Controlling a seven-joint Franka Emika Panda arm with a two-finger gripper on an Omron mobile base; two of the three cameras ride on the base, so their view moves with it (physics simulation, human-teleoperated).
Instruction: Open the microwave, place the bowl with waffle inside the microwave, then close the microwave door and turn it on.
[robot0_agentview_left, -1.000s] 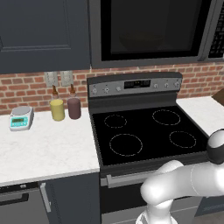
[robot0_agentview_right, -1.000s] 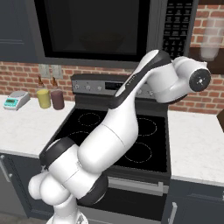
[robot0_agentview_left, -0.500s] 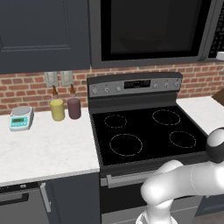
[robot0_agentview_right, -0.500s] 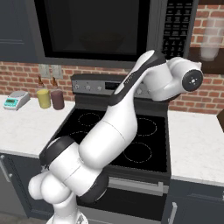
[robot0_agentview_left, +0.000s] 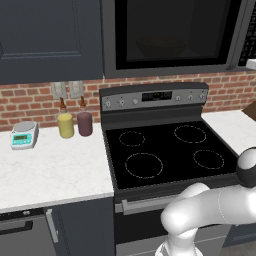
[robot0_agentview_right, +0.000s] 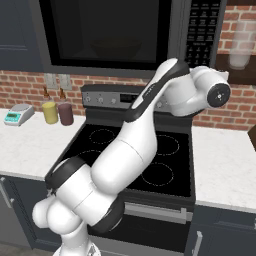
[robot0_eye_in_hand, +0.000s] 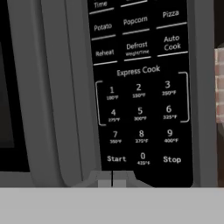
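The microwave (robot0_agentview_left: 170, 35) hangs above the stove with its door (robot0_agentview_right: 107, 32) closed. Behind the black glass a dim round bowl (robot0_agentview_right: 113, 48) shape shows, also faint as the bowl (robot0_agentview_left: 160, 47) from the left side. The waffle is hidden by the dark glass. In the hand view my gripper (robot0_eye_in_hand: 112, 179) is shut, with its fingertips pressed together and nothing between them. It sits just below the Start button (robot0_eye_in_hand: 116, 159) of the button panel (robot0_eye_in_hand: 140, 87), close to it. The curved bar handle (robot0_eye_in_hand: 72, 87) runs down left of the panel. My arm (robot0_agentview_right: 150, 100) reaches up to the panel (robot0_agentview_right: 202, 30).
Below is a black-topped stove (robot0_agentview_left: 170, 152) with a knob panel (robot0_agentview_left: 155, 97). On the left counter (robot0_agentview_left: 50, 165) stand a yellow jar (robot0_agentview_left: 65, 125), a maroon jar (robot0_agentview_left: 84, 123) and a small scale (robot0_agentview_left: 24, 135). A counter (robot0_agentview_right: 225, 165) lies to the right.
My wrist has shifted slightly down and left in the right base view. The microwave door stays closed and nothing else has moved.
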